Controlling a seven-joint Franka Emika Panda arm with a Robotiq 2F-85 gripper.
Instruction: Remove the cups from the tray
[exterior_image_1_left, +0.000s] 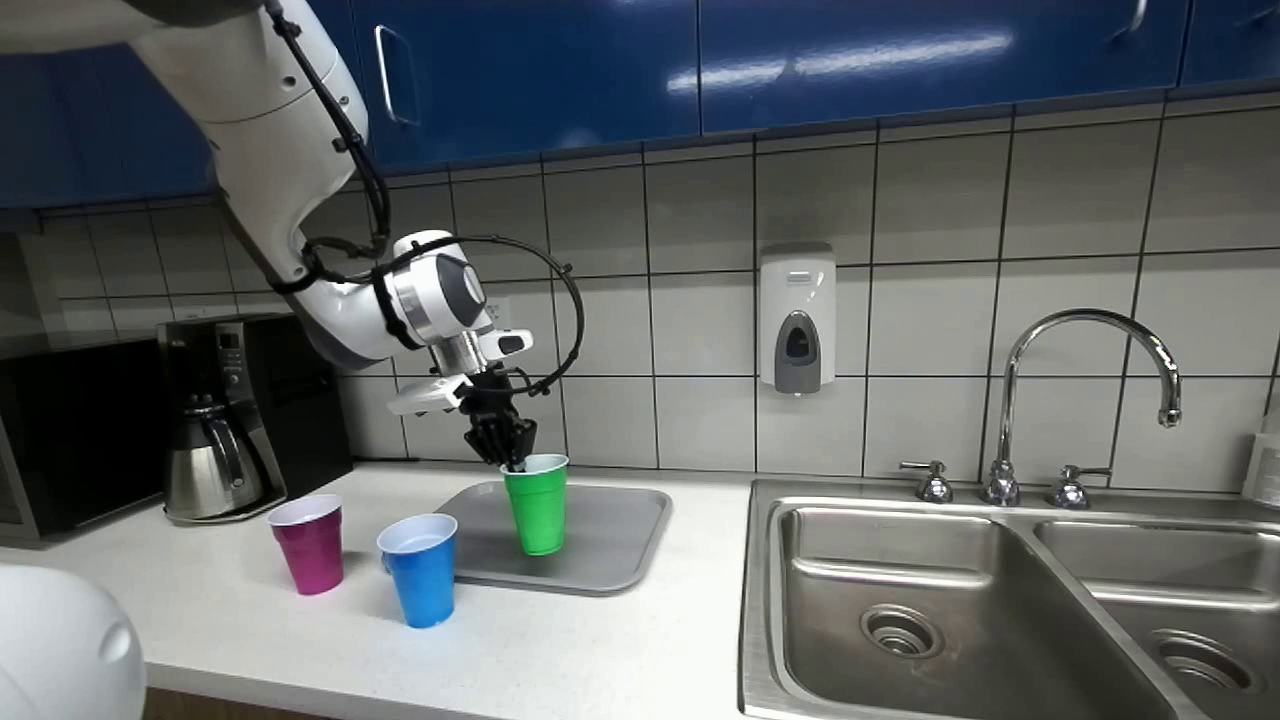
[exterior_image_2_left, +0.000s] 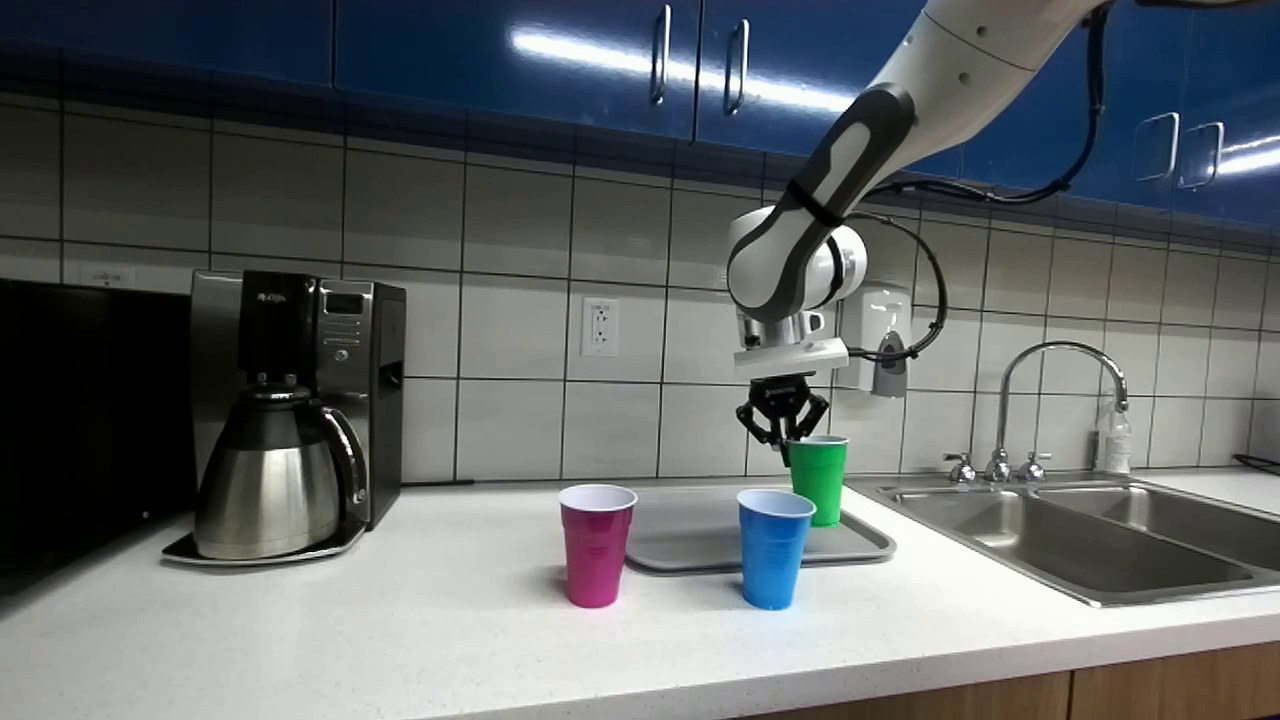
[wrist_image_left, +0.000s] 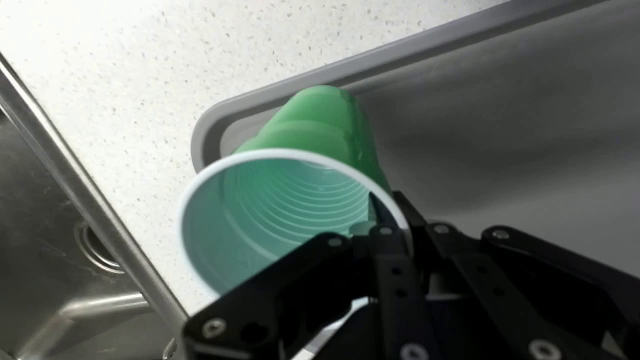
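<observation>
Grey and shallow, the tray (exterior_image_1_left: 610, 530) has a raised edge with rounded corners, and a strip of white counter (exterior_image_1_left: 680, 640) leaves room between it and the steel sink (exterior_image_1_left: 763, 600). Glossy and white-rimmed, the pink cup (exterior_image_2_left: 595, 555) and blue cup (exterior_image_2_left: 772, 555) stand upright on the counter, off the tray. The gripper (wrist_image_left: 394, 212) pinches the rim of the green cup (exterior_image_2_left: 820, 485) over the tray; whether its base touches cannot be told.

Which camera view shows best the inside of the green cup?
The wrist view: it looks down into the green cup, so the ringed inside shows, with the gripper closed on its rim. Both exterior views show mostly its outer side and little of the inside.
</observation>
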